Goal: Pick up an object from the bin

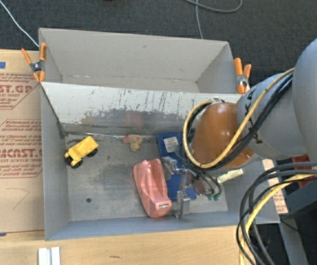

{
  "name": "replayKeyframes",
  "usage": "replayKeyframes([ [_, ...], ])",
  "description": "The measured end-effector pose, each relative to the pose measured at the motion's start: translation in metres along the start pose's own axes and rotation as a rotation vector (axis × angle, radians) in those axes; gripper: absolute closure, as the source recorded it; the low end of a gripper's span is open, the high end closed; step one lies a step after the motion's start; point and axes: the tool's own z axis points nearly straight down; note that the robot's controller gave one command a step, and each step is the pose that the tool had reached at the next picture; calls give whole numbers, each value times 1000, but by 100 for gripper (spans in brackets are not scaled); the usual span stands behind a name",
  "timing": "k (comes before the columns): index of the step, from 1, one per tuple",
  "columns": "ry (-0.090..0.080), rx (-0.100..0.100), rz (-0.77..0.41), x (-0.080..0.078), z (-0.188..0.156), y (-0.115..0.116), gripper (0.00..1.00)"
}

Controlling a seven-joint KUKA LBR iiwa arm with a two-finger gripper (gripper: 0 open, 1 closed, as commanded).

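My gripper (181, 195) is low in the bin's front right part, under the arm's orange cover. It stands right beside the right edge of a pink, rounded oblong thing (151, 185) that lies at the front centre. A blue boxy thing with a white label (168, 143) lies just behind the gripper, and part of it runs beneath the gripper. To the right of the gripper I see a small green thing (216, 194) and a pale stick-like piece (230, 175). Whether anything sits in the gripper is hidden.
A yellow toy truck (81, 150) lies at the left of the bin floor. A small tan scrap (133, 141) rests near the back wall at the middle. The arm with its looping cables covers the bin's right side.
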Motion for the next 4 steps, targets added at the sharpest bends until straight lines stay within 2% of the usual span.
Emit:
replayKeyframes([
  [1, 4, 2, -213, 7, 4, 7, 100],
  [2, 4, 2, -214, 7, 4, 7, 100],
  [3, 10, -1, -276, 2, -82, 17, 0],
  [4, 2, 1, -305, -4, -126, 21, 0],
])
